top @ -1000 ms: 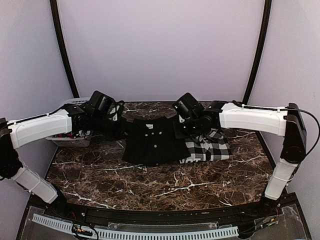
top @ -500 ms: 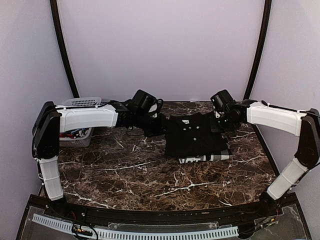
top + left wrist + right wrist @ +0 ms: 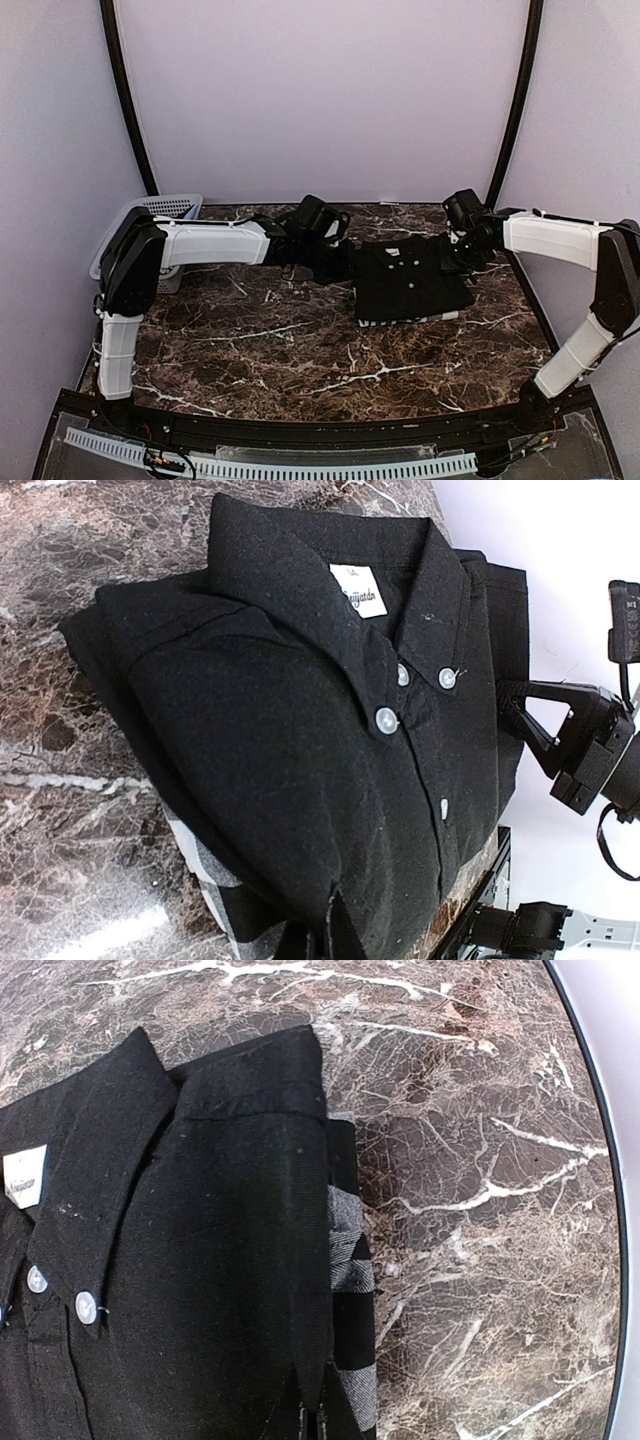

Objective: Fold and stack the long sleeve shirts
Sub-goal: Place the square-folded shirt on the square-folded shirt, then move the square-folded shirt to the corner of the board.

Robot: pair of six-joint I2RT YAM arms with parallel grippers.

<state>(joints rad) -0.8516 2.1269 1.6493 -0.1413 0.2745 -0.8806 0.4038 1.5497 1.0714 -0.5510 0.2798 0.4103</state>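
Note:
The folded black long sleeve shirt [image 3: 410, 282] with small white buttons lies on top of the checked shirt [image 3: 412, 318], right of the table's middle. Only a thin checked strip shows along the near edge. My left gripper [image 3: 346, 263] is shut, pinching the black shirt's left edge. In the left wrist view the black shirt [image 3: 300, 730] fills the frame, cloth is pinched between the fingertips [image 3: 338, 932], and checks [image 3: 205, 865] peek out underneath. My right gripper [image 3: 456, 255] is shut on the right edge. In the right wrist view black cloth [image 3: 180, 1260] runs into the shut gripper [image 3: 312, 1422], with checked cloth [image 3: 350, 1260] beside it.
A white lattice basket [image 3: 160, 207] stands at the back left corner, partly behind the left arm. The dark marble table [image 3: 300, 350] ends close to the right of the stack [image 3: 600, 1260]. The right arm's wrist [image 3: 585, 750] shows across the shirt in the left wrist view.
Both arms have carried the black shirt to the right and set it over the checked shirt, which is now almost covered. Both grippers stay shut on the black shirt's edges.

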